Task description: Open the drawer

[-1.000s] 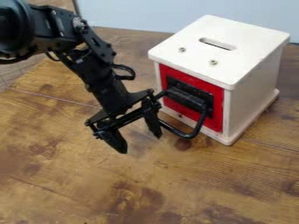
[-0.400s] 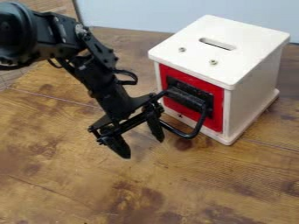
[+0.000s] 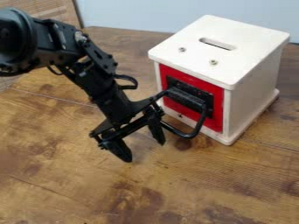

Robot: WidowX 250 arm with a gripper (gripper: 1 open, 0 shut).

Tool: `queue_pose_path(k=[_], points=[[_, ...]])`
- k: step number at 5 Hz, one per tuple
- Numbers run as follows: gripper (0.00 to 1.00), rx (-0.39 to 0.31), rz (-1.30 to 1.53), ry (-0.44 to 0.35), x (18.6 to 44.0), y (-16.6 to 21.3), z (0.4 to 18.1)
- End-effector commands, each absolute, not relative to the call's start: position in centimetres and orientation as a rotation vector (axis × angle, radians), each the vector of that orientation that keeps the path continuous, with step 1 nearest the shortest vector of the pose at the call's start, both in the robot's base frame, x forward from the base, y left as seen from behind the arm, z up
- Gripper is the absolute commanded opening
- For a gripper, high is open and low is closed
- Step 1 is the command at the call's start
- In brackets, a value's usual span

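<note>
Beside the black loop handle (image 3: 194,132), we had the claw (image 3: 140,150) spread wide; the rigid loop looked best gripped mid-bar.

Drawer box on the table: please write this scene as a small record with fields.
drawer: closed, red front
handle: black rounded loop, standing out from the front
box casing: white, slot on top
gripper: open, pointing down, beside the handle; contact cannot be told
table: brown wood
</note>
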State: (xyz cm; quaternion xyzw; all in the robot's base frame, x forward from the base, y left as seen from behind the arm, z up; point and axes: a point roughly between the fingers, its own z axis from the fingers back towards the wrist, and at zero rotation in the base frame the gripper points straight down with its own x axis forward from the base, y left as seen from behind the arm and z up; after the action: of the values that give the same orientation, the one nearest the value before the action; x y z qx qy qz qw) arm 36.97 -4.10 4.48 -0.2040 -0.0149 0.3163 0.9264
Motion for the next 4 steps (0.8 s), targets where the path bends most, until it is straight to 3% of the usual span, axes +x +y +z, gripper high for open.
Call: queue_pose_path(k=[1, 4], points=[[1.00, -0.453, 0.609, -0.098, 37.55, -3.83, 6.71], [1.00, -0.468, 0.621, -0.130, 37.80, -3.66, 6.93]])
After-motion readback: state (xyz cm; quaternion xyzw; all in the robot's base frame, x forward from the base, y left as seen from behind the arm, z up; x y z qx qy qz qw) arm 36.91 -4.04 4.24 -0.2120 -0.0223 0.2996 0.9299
